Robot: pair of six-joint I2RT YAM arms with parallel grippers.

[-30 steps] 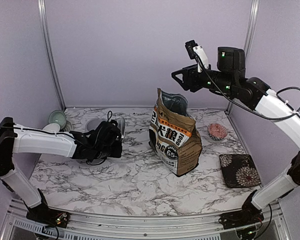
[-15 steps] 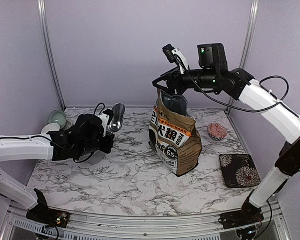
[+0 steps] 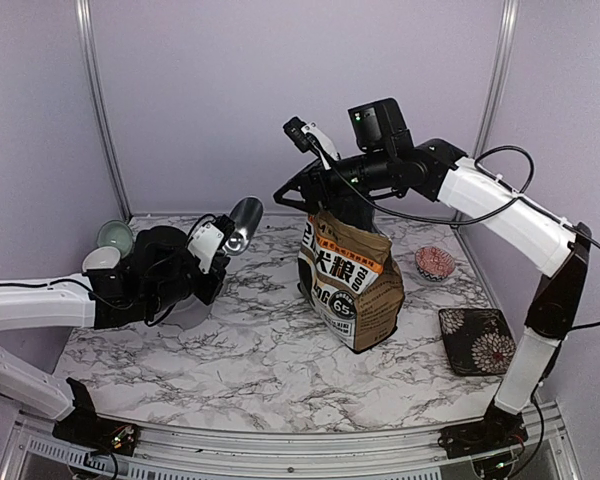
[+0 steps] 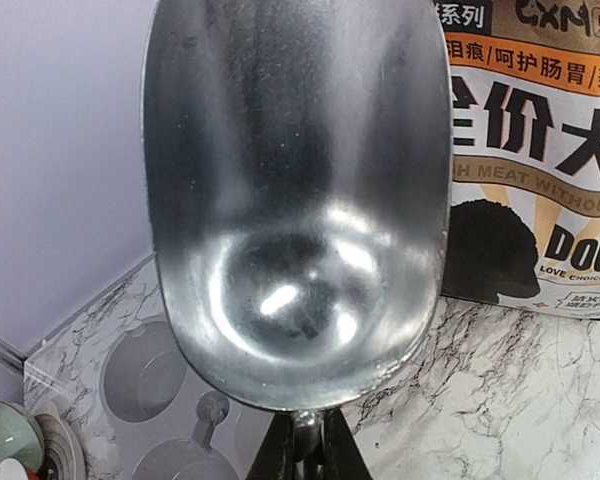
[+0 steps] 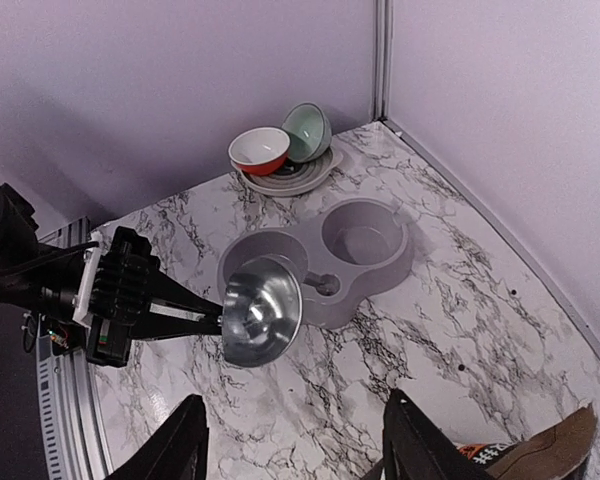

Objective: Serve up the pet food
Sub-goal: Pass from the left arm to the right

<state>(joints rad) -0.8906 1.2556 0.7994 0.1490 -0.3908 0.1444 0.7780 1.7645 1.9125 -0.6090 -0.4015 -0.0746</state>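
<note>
My left gripper (image 3: 222, 243) is shut on the handle of a metal scoop (image 3: 245, 220), held in the air left of the printed dog-food bag (image 3: 348, 285). In the left wrist view the scoop (image 4: 295, 200) fills the frame and its bowl is empty, with the jaws (image 4: 308, 445) pinching its stem. My right gripper (image 3: 285, 192) hovers open above the bag's upper left corner, nothing between its fingers (image 5: 185, 440). From there I look down on the scoop (image 5: 263, 310). The pet food is out of view; the bag's open mouth is dark.
A grey double feeder (image 5: 325, 255) lies at the back left, partly behind the left arm. Beyond it are a red bowl (image 5: 259, 150) and a green bowl (image 3: 113, 237). A red-patterned small bowl (image 3: 435, 263) and a dark flowered plate (image 3: 480, 340) sit right of the bag.
The left arm has lifted the scoop off the table. The right arm has swung left over the top of the bag, jaws still apart.
</note>
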